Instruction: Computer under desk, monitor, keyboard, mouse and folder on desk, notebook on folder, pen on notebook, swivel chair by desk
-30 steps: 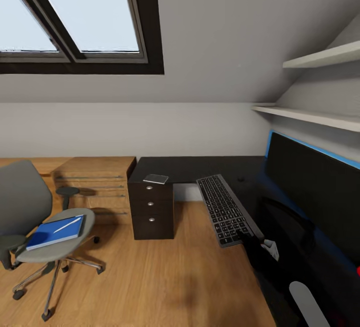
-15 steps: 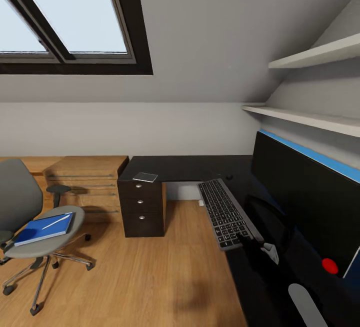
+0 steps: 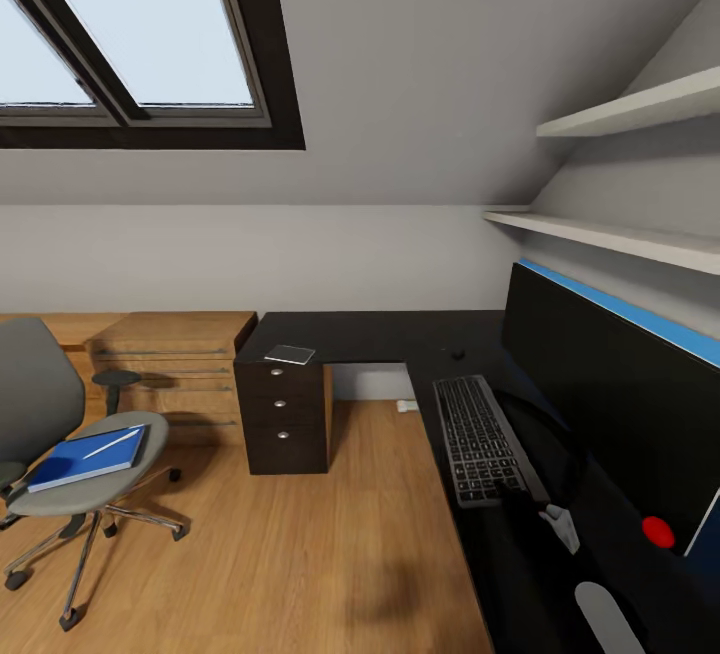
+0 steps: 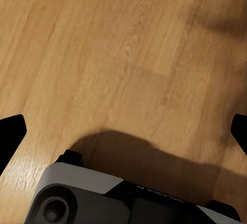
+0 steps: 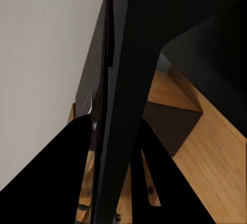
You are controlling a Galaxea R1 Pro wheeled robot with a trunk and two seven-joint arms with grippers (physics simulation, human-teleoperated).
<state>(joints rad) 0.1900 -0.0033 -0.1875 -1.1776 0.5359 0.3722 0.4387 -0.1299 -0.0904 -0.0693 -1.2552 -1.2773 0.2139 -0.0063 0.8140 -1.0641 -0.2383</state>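
The flat dark-keyed keyboard (image 3: 482, 439) is held at its near end by the black right gripper (image 3: 527, 506), clamped on it, above the black-topped desk (image 3: 380, 334) left of the large black monitor (image 3: 620, 404), while the left gripper's (image 4: 123, 131) fingers are spread apart over the wood floor (image 4: 128, 54).

Above the black desk (image 3: 380, 332) is the keyboard (image 3: 480, 439), whose near end meets the right gripper (image 3: 520, 501). Beyond the gripper lie the mouse (image 3: 458, 354) and notebook (image 3: 290, 354).

Monitor (image 3: 610, 404) walls desk (image 3: 380, 332) right; bare top behind keyboard (image 3: 482, 439).
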